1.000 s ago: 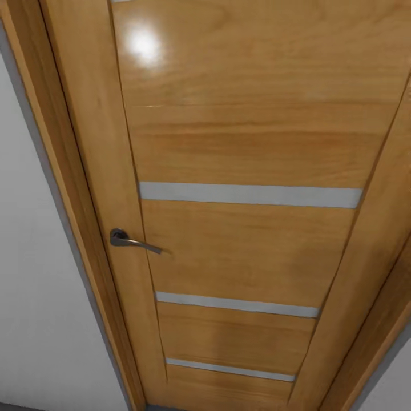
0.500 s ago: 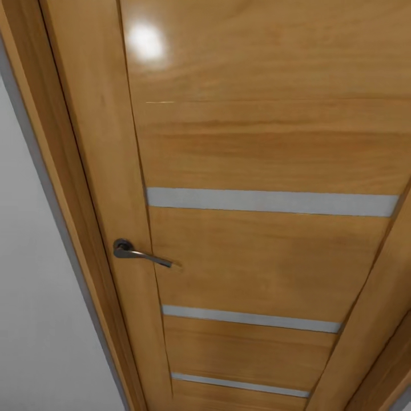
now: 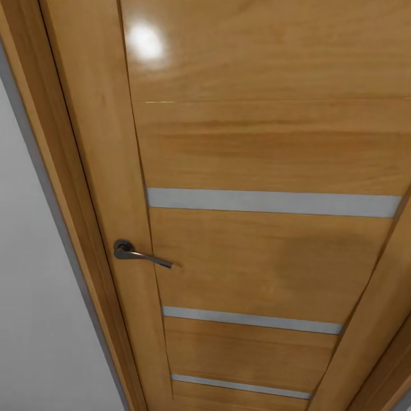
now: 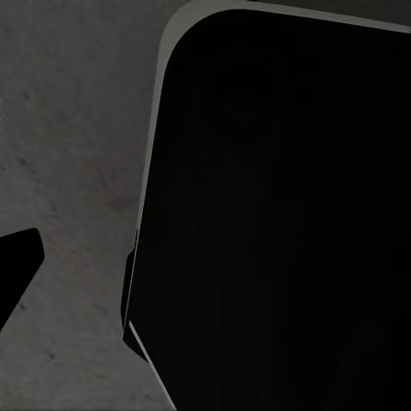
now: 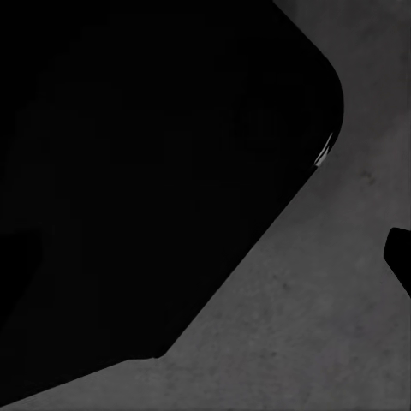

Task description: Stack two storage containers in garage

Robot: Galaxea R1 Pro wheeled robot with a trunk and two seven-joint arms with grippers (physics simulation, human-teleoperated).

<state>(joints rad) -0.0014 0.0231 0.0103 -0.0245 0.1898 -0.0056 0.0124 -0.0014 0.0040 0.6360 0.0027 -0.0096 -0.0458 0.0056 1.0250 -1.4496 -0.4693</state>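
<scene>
I face a honey-wood door [image 3: 257, 148] with a grey handle [image 3: 140, 253], white wall [image 3: 34, 319] beside. Mottled grey floor [image 4: 68, 128] lies beneath my wrists; I cannot tell either pincer's state.

The wooden door [image 3: 257, 171] is cut off at the top, right and bottom edges of the head view, so its full outline can't be seen. In the left wrist view, a big black rounded shape [image 4: 282, 223] hides most of the grey floor [image 4: 68, 128]; what it is can't be made out. Same deal in the right wrist view: a dark mass [image 5: 145, 171] is blocking the floor [image 5: 300, 325].
</scene>
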